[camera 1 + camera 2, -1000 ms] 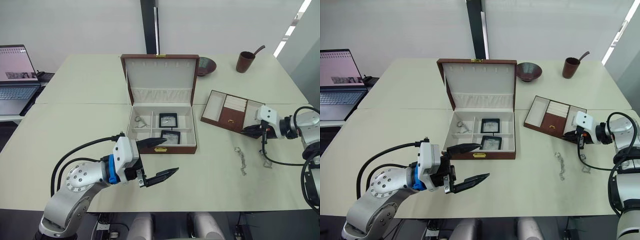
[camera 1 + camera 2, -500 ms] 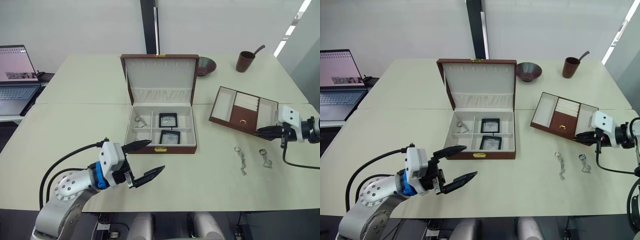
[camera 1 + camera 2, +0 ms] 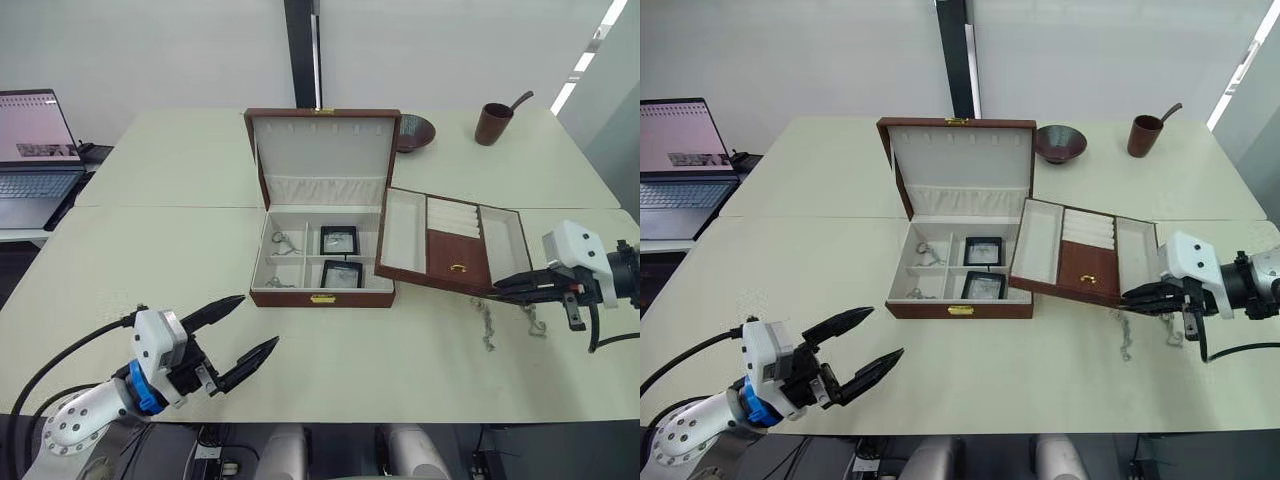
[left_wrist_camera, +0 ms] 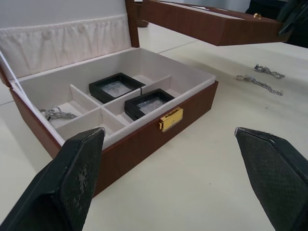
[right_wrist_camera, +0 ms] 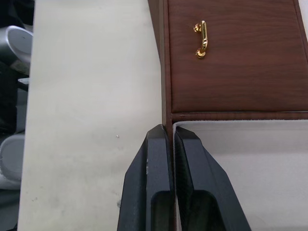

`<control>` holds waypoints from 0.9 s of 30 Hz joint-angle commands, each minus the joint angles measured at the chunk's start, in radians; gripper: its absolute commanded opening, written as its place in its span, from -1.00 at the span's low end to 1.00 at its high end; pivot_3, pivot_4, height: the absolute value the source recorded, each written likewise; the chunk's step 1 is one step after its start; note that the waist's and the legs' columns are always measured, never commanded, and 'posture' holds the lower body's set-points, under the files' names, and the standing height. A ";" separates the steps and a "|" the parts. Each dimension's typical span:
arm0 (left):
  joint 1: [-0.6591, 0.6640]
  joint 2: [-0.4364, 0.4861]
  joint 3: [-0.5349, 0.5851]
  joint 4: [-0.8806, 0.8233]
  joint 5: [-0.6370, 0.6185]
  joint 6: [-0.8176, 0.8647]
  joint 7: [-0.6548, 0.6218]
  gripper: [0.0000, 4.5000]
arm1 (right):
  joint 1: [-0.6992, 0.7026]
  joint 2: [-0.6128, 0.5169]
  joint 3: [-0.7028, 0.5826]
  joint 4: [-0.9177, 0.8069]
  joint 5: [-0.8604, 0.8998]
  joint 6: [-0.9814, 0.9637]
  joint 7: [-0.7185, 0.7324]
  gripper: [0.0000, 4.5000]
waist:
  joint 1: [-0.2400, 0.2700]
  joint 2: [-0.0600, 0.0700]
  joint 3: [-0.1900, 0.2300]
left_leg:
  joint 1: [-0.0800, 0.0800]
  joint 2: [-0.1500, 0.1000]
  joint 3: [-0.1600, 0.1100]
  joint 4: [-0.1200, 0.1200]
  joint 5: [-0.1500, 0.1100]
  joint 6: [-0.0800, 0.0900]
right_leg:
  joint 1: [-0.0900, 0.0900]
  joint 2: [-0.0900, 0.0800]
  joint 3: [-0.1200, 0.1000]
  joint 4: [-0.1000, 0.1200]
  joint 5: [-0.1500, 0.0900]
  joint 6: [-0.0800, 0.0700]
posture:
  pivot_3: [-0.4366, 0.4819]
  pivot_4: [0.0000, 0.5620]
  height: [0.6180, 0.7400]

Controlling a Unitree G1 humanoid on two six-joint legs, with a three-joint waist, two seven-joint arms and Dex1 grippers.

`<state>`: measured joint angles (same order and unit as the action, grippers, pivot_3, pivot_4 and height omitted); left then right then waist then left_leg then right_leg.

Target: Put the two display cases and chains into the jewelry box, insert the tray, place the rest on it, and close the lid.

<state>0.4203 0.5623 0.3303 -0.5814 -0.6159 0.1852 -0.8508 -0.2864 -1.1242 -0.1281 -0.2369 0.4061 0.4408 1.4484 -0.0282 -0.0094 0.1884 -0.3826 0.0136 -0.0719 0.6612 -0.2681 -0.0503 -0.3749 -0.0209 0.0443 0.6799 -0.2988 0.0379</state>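
Two chains (image 3: 487, 327) on table near right, tray (image 3: 450, 248) pinched by near wall in right gripper (image 3: 508, 283), lifted just right of open jewelry box (image 3: 322, 270), left gripper (image 3: 243, 333) spread, empty; thin-edge grip, likely tilt or slip.

Pale green tables (image 3: 150, 260) stand against a white wall (image 3: 150, 50) (a dark post (image 3: 298, 50) divides it). A laptop (image 3: 35, 150) sits open to the left.

Reddish-brown jewelry box (image 3: 322, 298) and tray (image 3: 449, 267), cream-lined; black-framed display cases (image 3: 339, 256).
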 commanded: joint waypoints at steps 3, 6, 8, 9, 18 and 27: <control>0.041 -0.023 0.068 -0.011 -0.026 -0.038 0.006 1.00 | -0.077 0.017 0.055 -0.128 0.040 0.078 -0.063 -1.00 | -0.003 0.000 0.000 | 0.000 0.000 0.001 0.000 0.000 0.000 | 0.000 0.000 0.000 0.000 0.000 0.000 | -0.05 -0.47 1.00; 0.063 -0.038 0.077 -0.005 -0.022 -0.054 0.012 1.00 | -0.135 0.049 0.113 -0.147 0.025 0.108 -0.104 -1.00 | -0.002 -0.001 0.001 | 0.000 0.000 0.000 0.000 0.000 0.000 | -0.001 0.001 0.000 0.000 0.000 -0.001 | -0.05 -0.47 1.00; 0.084 -0.053 0.072 -0.005 -0.012 -0.068 0.007 1.00 | -0.178 0.089 0.166 -0.157 0.012 0.124 -0.131 -1.00 | -0.001 -0.002 0.001 | 0.000 0.000 0.000 0.000 0.000 0.000 | -0.001 0.001 0.000 0.000 0.000 -0.001 | -0.05 -0.47 1.00; 0.094 -0.059 0.069 -0.005 -0.007 -0.074 0.006 1.00 | -0.202 0.111 0.198 -0.161 -0.006 0.126 -0.150 -1.00 | -0.002 -0.002 0.001 | 0.000 0.000 0.000 0.000 0.000 0.000 | -0.001 0.001 0.000 0.000 0.000 -0.001 | -0.05 -0.47 1.00; 0.142 -0.102 0.082 -0.011 -0.016 -0.093 0.028 1.00 | -0.359 0.242 0.391 -0.125 -0.139 0.145 -0.240 -1.00 | -0.001 -0.003 0.002 | -0.001 0.000 0.000 0.000 0.000 0.000 | -0.002 0.000 0.000 -0.001 0.000 -0.001 | -0.05 -0.47 1.00; 0.128 -0.099 0.078 -0.008 0.002 -0.112 0.041 1.00 | -0.528 0.378 0.524 -0.115 -0.141 0.410 -0.294 -1.00 | -0.001 -0.004 0.002 | -0.002 0.000 -0.003 -0.001 0.000 0.000 | -0.004 0.001 -0.001 0.000 0.000 -0.001 | -0.05 -0.47 1.00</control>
<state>0.5506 0.4594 0.3917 -0.5770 -0.6143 0.0955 -0.8154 -0.7810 -0.7512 0.4026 -0.3374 0.2649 0.8272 1.1667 -0.0293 -0.0130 0.1902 -0.3855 0.0136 -0.0751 0.6606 -0.2682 -0.0505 -0.3790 -0.0205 0.0436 0.6796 -0.2991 0.0369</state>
